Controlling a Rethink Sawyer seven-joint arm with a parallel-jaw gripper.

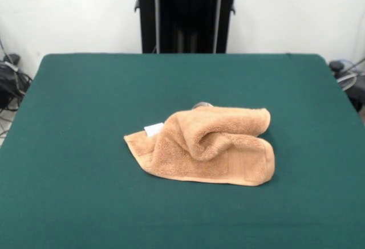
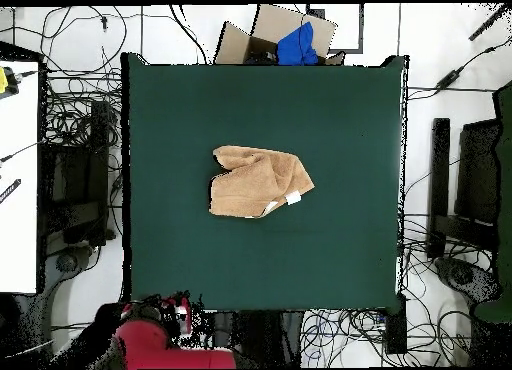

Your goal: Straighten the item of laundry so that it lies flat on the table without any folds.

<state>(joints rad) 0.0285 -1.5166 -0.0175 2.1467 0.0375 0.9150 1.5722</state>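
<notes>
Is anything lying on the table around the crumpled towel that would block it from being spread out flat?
Possibly: a small shiny object peeks out from behind the towel's far edge in the front view. The towel lies bunched near the middle of the table, and otherwise only bare green cloth shows around it on every side in both views. The gripper itself cannot be made out in the front view.

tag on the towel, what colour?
White. The tag sticks out at the edge of the orange-tan towel; clearest in the front view.

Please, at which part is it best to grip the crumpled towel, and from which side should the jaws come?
Probably the towel corner bearing the white tag, approached from above: there it lies thin on the table, while its middle is bunched into a thick roll.
</notes>
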